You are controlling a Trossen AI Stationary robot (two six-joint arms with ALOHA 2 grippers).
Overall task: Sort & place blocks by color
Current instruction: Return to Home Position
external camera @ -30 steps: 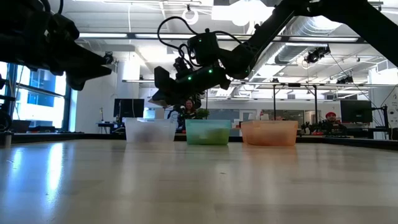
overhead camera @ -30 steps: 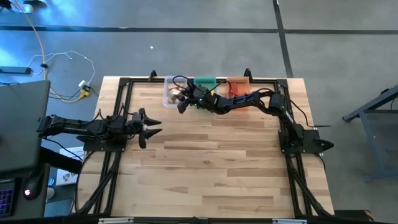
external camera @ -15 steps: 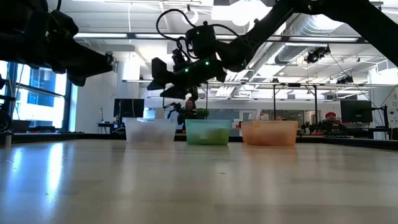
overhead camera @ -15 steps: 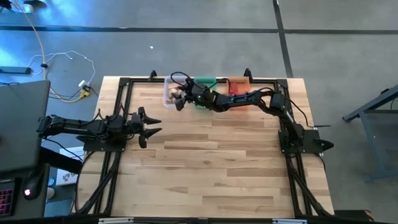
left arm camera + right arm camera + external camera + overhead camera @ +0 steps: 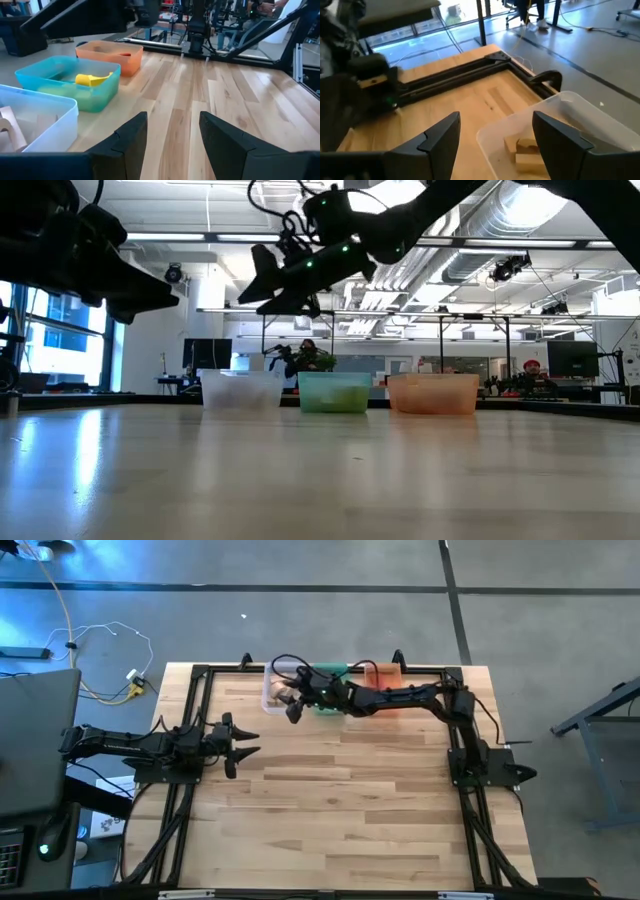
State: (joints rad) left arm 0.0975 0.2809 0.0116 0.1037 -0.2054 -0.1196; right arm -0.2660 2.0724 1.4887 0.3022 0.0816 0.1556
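Three bins stand in a row at the table's far edge: a clear bin (image 5: 273,690), a green bin (image 5: 330,673) and an orange bin (image 5: 385,673). Tan blocks (image 5: 522,150) lie on the clear bin's floor (image 5: 560,102). A yellow block (image 5: 90,79) lies in the green bin (image 5: 95,95). My right gripper (image 5: 290,708) hangs open and holds nothing, raised above the clear bin's near side (image 5: 240,390). My left gripper (image 5: 248,745) waits open at the table's left, pointing across the table, with nothing between its fingers (image 5: 127,137).
Black frame rails (image 5: 200,675) run along the table's edges, and each arm's base sits on them. Bare wood (image 5: 340,800) stretches from the bins to the near edge. People (image 5: 305,355) sit in the room beyond the table. A laptop (image 5: 35,730) stands off the left edge.
My right gripper has risen from just above the clear bin to well above it, tipping closer to level, and its fingers have opened wider. My left arm has kept still.
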